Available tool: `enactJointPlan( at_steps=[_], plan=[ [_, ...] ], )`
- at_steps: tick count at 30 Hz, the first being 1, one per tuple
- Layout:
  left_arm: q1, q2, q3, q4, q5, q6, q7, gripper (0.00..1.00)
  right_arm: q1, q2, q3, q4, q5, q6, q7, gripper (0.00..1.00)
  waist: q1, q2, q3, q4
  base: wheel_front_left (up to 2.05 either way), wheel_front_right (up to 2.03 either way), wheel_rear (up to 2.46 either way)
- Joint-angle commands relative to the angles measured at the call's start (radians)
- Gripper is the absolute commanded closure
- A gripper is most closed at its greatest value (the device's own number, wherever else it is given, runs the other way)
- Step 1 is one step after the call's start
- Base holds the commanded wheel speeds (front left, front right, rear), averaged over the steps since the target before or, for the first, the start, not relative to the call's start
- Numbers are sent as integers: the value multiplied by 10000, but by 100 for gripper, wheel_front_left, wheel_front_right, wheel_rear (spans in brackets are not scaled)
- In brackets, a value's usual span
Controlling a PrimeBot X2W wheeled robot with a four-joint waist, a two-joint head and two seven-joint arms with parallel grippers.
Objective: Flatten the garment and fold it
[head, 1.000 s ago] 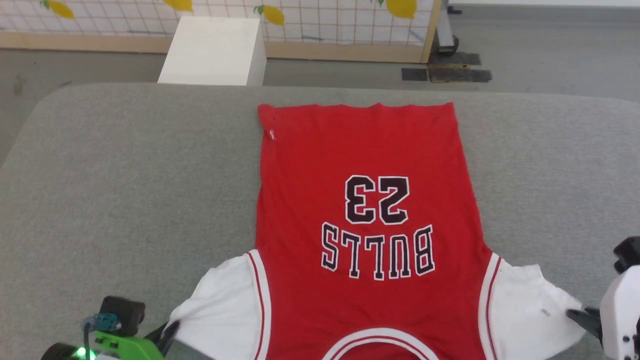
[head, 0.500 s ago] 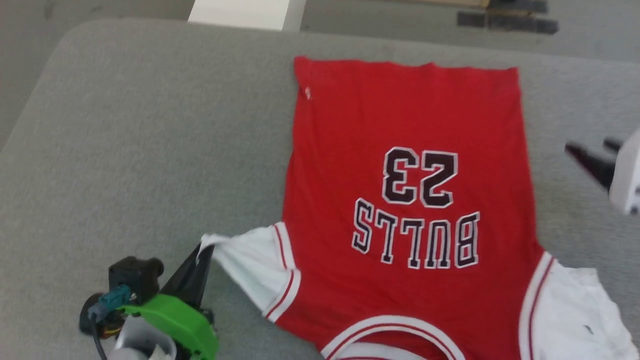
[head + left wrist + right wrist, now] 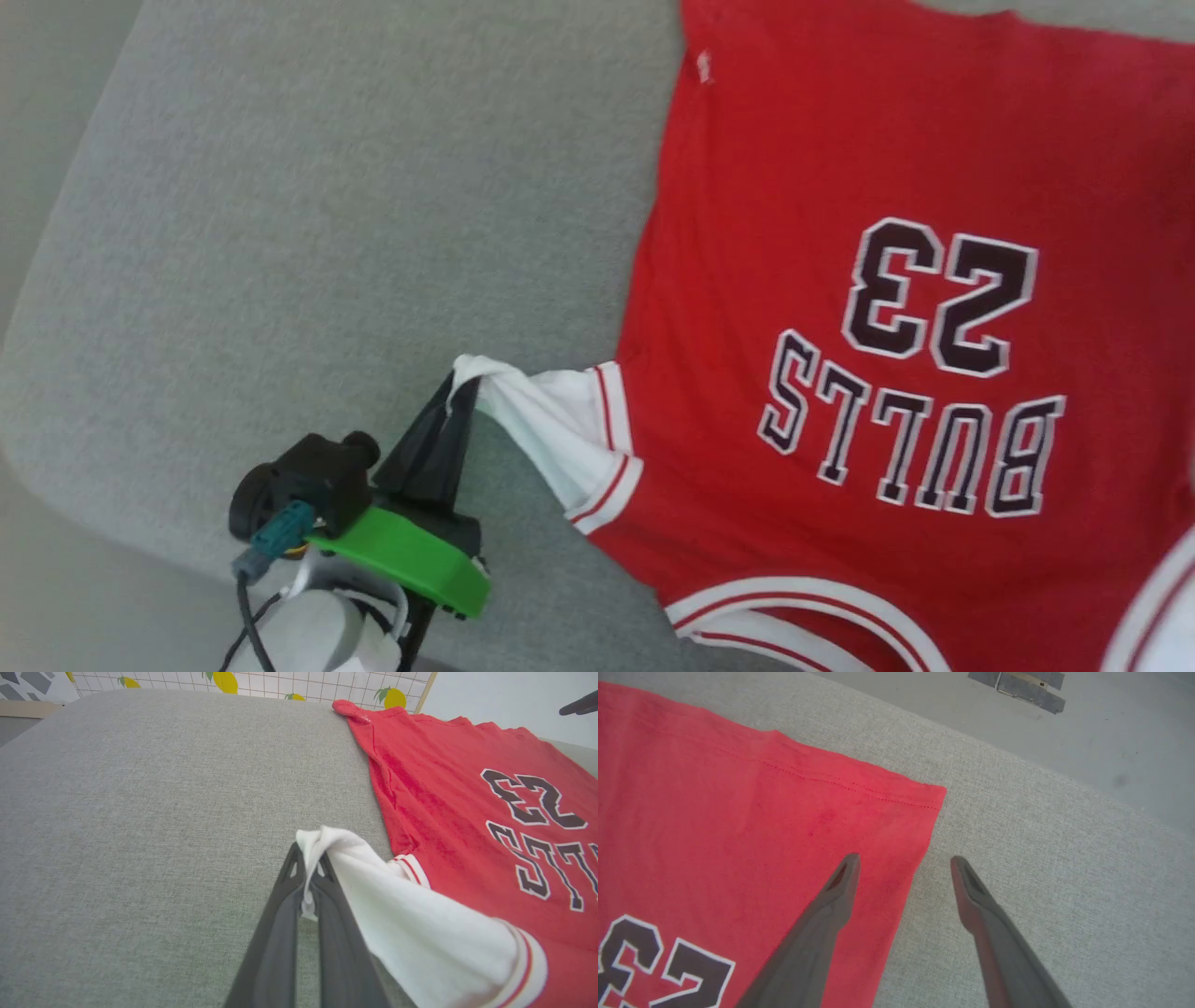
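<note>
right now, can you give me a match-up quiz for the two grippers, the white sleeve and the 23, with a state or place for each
1 left gripper
2 right gripper
3 white sleeve
4 black 23

a open, astride the side edge of the garment
b pinched at its tip
c printed on the red body
d shut on cloth

Pairs: 1-d, 2-a, 3-b, 4-c

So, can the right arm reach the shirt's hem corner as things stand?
Probably yes: the open right tool straddles the side edge of the shirt just short of that corner, with nothing between them.
</note>
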Motion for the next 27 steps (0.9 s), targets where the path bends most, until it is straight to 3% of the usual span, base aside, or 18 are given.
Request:
enactJointPlan(
  at_steps=[1,12,13,14,15,27],
  plan=[
    [-217,-93,-55,27,87,-68,-97,100,-299,-72,-52,325,-222,-17,79,0,-1,0,927,923,0,0,0],
    [-377,-265,-302,-48,145,-52,-44,100,-939,-351,166,1975,-1178,-17,373,0,-1,0,1272,1282,0,0,0],
    [-367,-257,-309,-27,131,-41,-12,100,-901,-369,173,2090,-1171,-17,431,34,-1,0,1258,1273,0,0,0],
    [-365,-247,-314,-12,129,-33,5,100,-877,-355,128,2165,-1169,-17,445,94,-1,0,1239,1260,0,0,0],
    [-364,-238,-314,8,123,-20,22,100,-835,-316,64,2264,-1167,-17,485,100,-1,0,1199,1234,0,0,0],
    [-202,-16,-358,267,-1,16,268,100,-128,-255,180,2582,-1095,-17,202,100,-1,0,63,462,0,0,0]
  ],
)
